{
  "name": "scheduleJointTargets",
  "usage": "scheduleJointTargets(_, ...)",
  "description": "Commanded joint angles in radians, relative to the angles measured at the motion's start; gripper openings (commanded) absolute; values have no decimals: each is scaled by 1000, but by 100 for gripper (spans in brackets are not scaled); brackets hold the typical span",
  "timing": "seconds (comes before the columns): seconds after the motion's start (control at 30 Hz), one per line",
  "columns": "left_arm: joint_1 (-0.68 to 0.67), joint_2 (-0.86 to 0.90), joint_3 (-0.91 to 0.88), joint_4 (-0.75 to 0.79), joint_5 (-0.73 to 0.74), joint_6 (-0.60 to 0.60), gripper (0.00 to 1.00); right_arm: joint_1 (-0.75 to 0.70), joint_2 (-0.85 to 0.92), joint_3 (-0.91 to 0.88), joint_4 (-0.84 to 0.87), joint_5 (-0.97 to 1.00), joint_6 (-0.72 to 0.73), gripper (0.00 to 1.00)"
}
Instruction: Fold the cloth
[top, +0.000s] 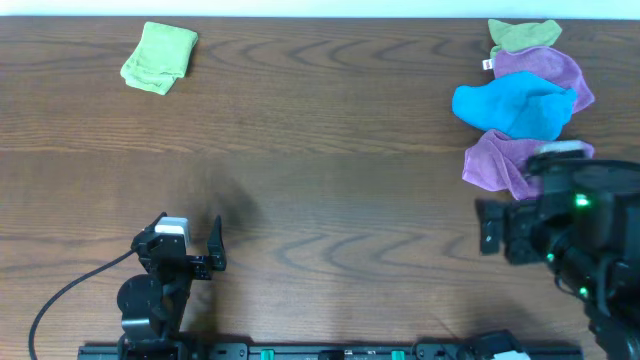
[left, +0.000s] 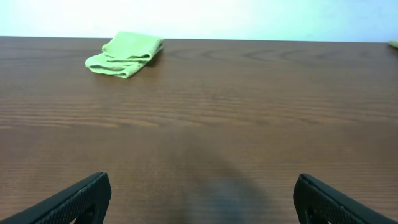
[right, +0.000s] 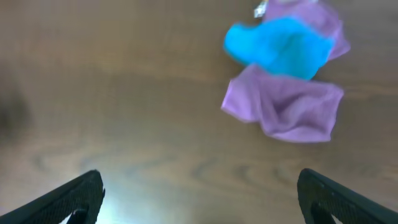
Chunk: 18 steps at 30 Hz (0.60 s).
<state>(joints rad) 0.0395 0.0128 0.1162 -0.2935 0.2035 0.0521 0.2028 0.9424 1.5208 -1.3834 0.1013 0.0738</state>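
Observation:
A pile of crumpled cloths lies at the table's right: a light green one (top: 525, 35) at the back, a purple one (top: 545, 70), a blue one (top: 515, 107) on top, and a purple one (top: 495, 163) in front. The right wrist view shows the blue cloth (right: 280, 46) and the front purple cloth (right: 289, 109) ahead of my right gripper (right: 199, 193), which is open and empty. The right arm (top: 560, 225) sits just in front of the pile. A folded green cloth (top: 160, 57) lies far left, also in the left wrist view (left: 125, 54). My left gripper (left: 202, 199) is open and empty near the front edge (top: 190, 250).
The dark wood table (top: 320, 180) stretches between the folded green cloth and the pile. A black cable (top: 60, 295) runs from the left arm's base. A rail (top: 330, 352) lies along the front edge.

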Motion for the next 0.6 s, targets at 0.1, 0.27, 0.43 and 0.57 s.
scheduleJointTargets(0.1,7,-9,-25,-1,-3,-6,95,-112,-165,-116,145,-30,-16,99)
scheduleJointTargets(0.27,7,-9,-25,-1,-3,-6,95,-119,-346,-361,283,-26,-19,99)
scheduleJointTargets(0.43,7,-9,-25,-1,-3,-6,95,-119,-541,-694,412,-27,-19,99)
scheduleJointTargets(0.57,7,-9,-25,-1,-3,-6,95,-119,-663,-899,487,-38,-19,99)
